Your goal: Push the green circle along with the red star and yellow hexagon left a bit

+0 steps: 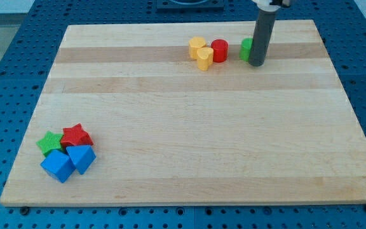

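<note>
Laboratory or robotics test bench, as shown by a blue perforated base plate [361,38] with a regular grid of mounting holes, of the kind used for fixtures. Pale wooden board [189,127] laid flat upon it as a work surface. Dark rod [260,35] descending from the view's top onto the board. Small moulded coloured blocks [67,156] in simple shapes grouped on the wood.

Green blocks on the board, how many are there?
2. A green block sits near the view's top, partly hidden behind my tip; a green star lies in the bottom-left cluster. More could be hidden.
</note>
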Available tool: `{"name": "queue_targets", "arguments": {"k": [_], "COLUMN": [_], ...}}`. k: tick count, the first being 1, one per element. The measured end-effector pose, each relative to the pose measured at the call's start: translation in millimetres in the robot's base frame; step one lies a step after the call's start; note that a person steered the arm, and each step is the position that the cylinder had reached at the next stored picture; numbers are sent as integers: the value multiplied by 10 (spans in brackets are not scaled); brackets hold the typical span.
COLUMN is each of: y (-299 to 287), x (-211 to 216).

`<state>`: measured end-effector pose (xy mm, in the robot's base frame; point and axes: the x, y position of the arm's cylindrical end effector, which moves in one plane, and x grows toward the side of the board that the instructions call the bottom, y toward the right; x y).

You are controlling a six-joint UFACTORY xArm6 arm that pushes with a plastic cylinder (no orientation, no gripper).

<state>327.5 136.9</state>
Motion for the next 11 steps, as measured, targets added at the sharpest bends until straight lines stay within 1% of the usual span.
{"name": "queue_targets", "arguments": {"k": [1,2,3,4,5,8,11], "y": [109,366,552,552,442,343,-55], "x": [0,0,-118,-118,-335,-342,-342]}}
